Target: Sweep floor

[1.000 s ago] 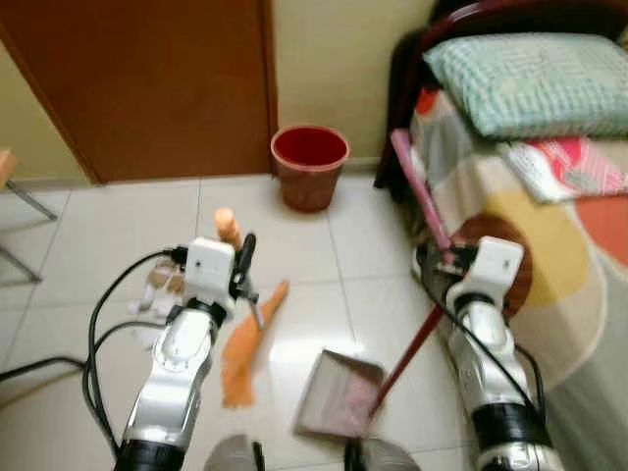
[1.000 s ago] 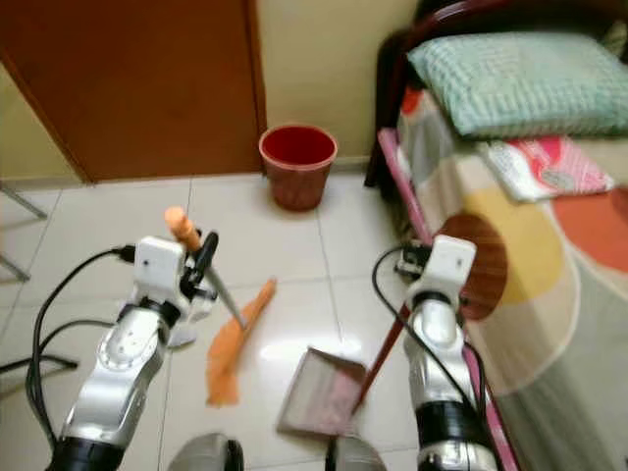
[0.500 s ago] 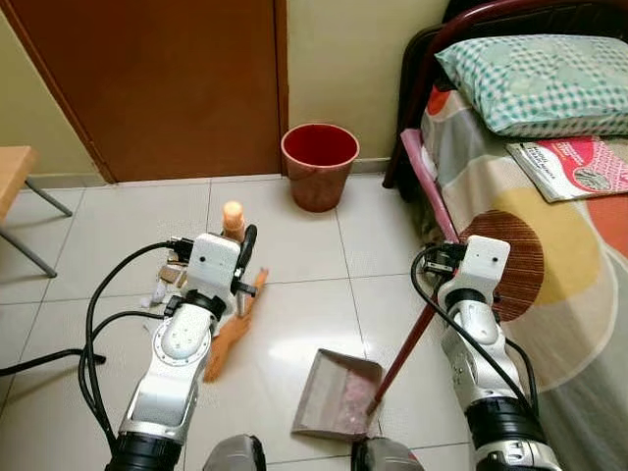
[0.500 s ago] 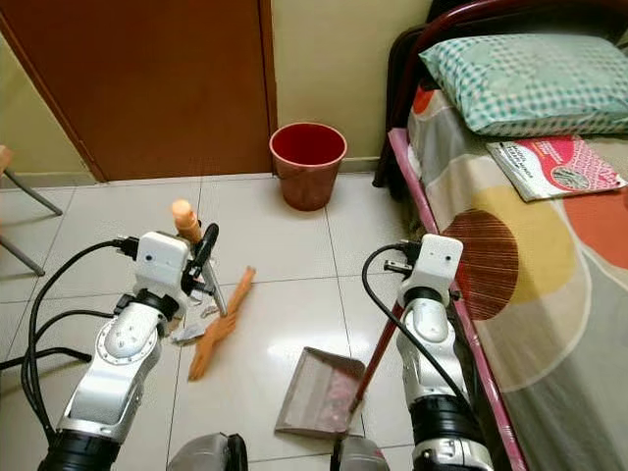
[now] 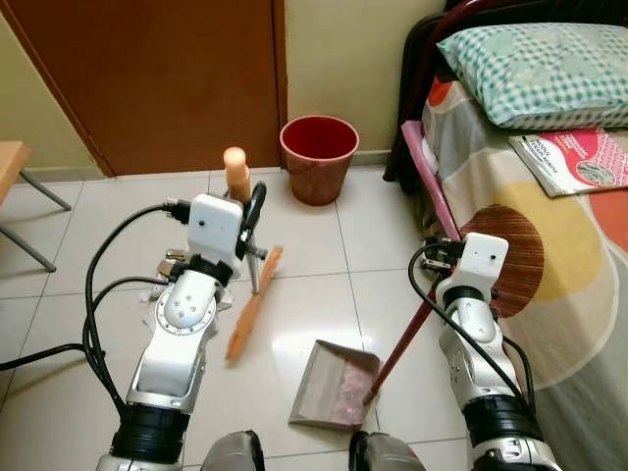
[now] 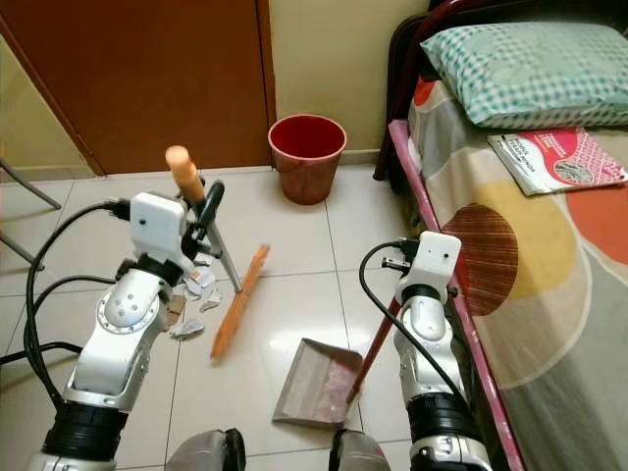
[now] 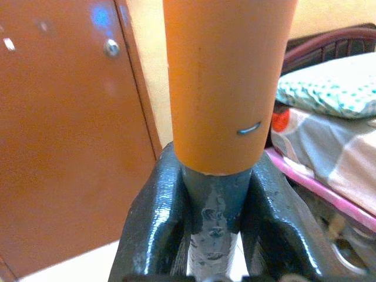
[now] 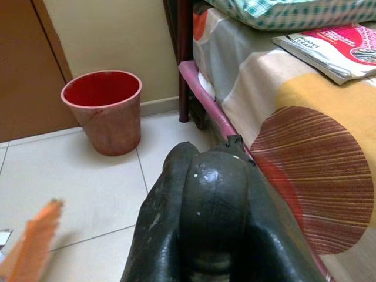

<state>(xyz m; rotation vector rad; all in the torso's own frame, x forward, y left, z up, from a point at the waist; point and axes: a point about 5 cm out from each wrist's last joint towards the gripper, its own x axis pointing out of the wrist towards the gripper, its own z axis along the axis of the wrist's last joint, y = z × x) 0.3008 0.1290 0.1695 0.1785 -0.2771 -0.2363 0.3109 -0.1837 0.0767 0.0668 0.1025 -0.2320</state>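
My left gripper (image 5: 250,218) is shut on the broom's grey shaft just under its orange grip (image 5: 235,173); in the left wrist view the fingers (image 7: 154,218) clamp the shaft (image 7: 212,207). The orange broom head (image 5: 253,316) rests on the tiles, right of several paper scraps (image 6: 196,290). My right gripper (image 5: 439,259) is shut on the dustpan's dark red handle (image 5: 397,345). The grey dustpan (image 5: 330,385) lies flat on the floor near my feet, with pink bits inside. In the right wrist view the fingers (image 8: 158,229) are closed around that handle.
A red bin (image 5: 319,157) stands against the wall beside a brown door (image 5: 157,78). A bed (image 5: 549,245) with a pillow (image 5: 535,59) and a magazine (image 5: 579,157) lines the right side. A wooden table corner (image 5: 10,169) is at the far left.
The left gripper has lifted the broom handle higher, and the broom head has swung right, off the paper scraps. The dustpan and right arm have held still; the camera has steadied.
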